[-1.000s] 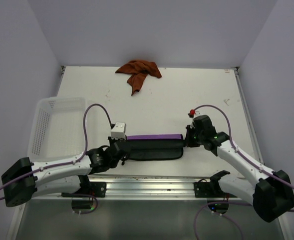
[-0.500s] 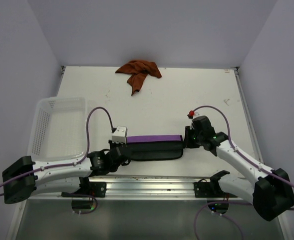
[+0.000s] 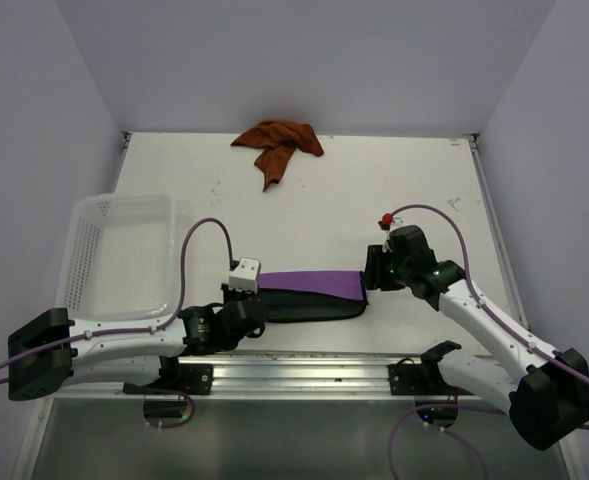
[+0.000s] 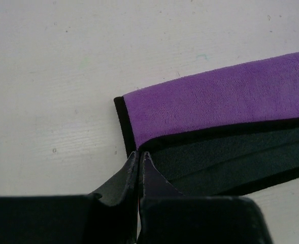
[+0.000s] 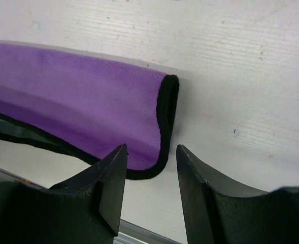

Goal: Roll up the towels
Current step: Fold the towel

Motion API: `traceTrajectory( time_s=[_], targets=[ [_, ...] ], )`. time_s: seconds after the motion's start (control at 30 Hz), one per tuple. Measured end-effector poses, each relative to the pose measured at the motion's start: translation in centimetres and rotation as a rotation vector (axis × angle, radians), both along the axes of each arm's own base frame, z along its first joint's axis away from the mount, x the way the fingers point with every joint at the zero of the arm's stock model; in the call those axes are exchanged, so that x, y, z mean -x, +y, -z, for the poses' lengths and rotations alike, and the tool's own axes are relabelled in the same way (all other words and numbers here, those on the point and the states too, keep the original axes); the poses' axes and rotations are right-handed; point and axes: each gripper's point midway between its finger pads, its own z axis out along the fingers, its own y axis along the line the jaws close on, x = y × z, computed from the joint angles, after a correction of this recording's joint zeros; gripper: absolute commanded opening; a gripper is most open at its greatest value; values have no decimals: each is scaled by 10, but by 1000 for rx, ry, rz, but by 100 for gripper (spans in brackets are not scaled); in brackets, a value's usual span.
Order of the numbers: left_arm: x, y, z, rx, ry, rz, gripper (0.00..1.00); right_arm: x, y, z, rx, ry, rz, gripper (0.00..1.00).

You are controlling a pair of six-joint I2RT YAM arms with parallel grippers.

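Observation:
The purple towel [image 3: 314, 285] lies folded into a long strip near the table's front edge, its dark grey side [image 3: 309, 308] showing along the near side. My left gripper [image 3: 259, 303] is at its left end. In the left wrist view the left gripper [image 4: 140, 152] is shut, its tips pinched on the black edging where purple towel [image 4: 215, 101] meets grey. My right gripper [image 3: 370, 272] is at the right end. In the right wrist view the right gripper [image 5: 152, 148] stands open over the corner of the purple towel [image 5: 88, 91], holding nothing. The rust orange towel [image 3: 279, 143] lies crumpled at the back.
A white perforated basket [image 3: 84, 215] stands at the left side of the table. A metal rail [image 3: 304, 365] runs along the near edge between the arm bases. Grey walls close in the table on the left, back and right.
My right gripper has opened and let go of the purple towel's right end, where more purple now shows. My left gripper has shifted slightly to the right and nearer, still shut.

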Motion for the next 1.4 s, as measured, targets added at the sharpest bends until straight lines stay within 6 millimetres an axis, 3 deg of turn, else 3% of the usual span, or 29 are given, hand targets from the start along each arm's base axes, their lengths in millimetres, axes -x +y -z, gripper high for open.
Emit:
traceTrajectory(
  time_s=[0.1,0.13,0.17,0.23,0.3,0.5,0.63,0.7,0.83,0.97,1.03,1.17,1.3,1.4],
  targets=[
    [2,-1,1,-11,-4,12,0,-5,6,-10,-34,-21,-1,43],
    [3,-1,1,-15,-5,15,5,-6,8,-12,-43,-26,0,42],
    [3,-1,1,-20,-7,18,11,-7,9,-13,-52,-26,2,40],
    [4,-1,1,-28,-12,23,33,-8,12,-13,-65,-21,2,38],
    [4,-1,0,-27,-16,20,45,-9,15,-11,-77,-11,3,37],
    [10,-1,-15,23,-42,27,50,-14,21,-10,-105,-13,9,36],
    [10,-2,-35,86,-67,26,54,-15,25,-5,-120,1,10,36],
    [9,-4,-49,125,-79,25,64,-15,25,-1,-114,16,13,39],
    [9,-11,-70,197,-97,35,69,-17,26,5,-109,33,21,41],
    [8,-20,-69,178,-84,45,65,-21,28,6,-117,26,28,33],
    [6,-29,-62,145,-69,57,56,-23,30,8,-120,28,33,27],
    [2,-46,-44,44,-43,81,30,-26,31,15,-123,50,53,20],
    [-5,-63,-32,2,-16,97,12,-28,33,22,-126,73,68,19],
    [-20,-62,-29,42,17,84,3,-30,35,26,-127,79,70,18]
  ],
)
